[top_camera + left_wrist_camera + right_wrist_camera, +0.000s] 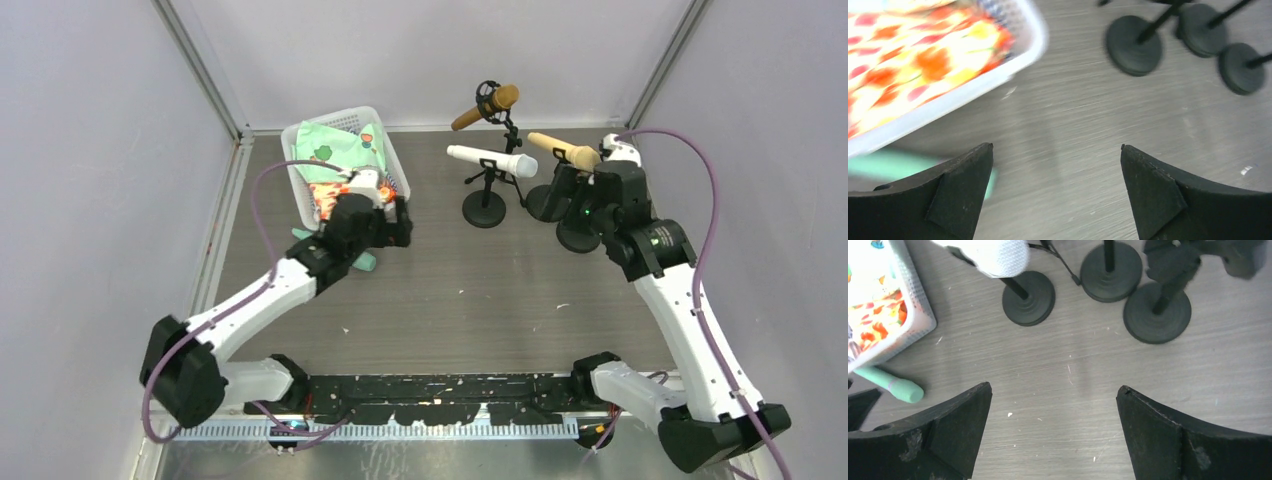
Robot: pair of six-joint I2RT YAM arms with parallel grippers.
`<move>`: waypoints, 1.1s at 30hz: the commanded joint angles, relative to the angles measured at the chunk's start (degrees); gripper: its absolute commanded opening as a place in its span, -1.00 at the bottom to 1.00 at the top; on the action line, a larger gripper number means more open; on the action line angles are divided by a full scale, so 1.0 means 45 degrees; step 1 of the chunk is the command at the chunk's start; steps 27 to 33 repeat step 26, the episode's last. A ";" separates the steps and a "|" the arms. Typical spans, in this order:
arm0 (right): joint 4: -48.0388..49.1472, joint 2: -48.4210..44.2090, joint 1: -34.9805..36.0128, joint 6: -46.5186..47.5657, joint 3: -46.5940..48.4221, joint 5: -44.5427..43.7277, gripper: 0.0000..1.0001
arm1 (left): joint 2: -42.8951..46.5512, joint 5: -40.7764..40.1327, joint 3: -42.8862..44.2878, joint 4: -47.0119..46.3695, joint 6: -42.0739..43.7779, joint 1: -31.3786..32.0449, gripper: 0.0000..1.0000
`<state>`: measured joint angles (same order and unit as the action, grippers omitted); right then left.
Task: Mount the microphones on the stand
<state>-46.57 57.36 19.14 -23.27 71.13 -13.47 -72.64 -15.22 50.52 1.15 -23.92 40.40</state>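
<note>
Where grained tabletop (1068, 365) shows | round black stand bases (1037, 304) | mint stick microphone (890, 384)

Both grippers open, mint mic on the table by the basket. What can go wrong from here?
1. The mint green microphone lies right beside the basket, so the left gripper may catch the basket wall when closing.
2. The stand bases crowd together near the right gripper; a swing there may knock the cream microphone loose.

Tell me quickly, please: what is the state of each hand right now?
Left hand: open, holding nothing.
Right hand: open, holding nothing.
</note>
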 commanded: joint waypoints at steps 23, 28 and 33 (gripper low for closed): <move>0.3316 -0.6786 -0.2110 -0.0179 -0.4264 0.1391 1.00 | 0.6701 -0.1705 0.2454 1.0223 -0.0299 -0.4213 0.99; 0.3603 -0.6800 -0.2106 0.0042 -0.4384 0.1157 1.00 | 0.6823 -0.1771 0.2135 0.9916 -0.0165 -0.4213 0.99; 0.3603 -0.6800 -0.2106 0.0042 -0.4384 0.1157 1.00 | 0.6823 -0.1771 0.2135 0.9916 -0.0165 -0.4213 0.99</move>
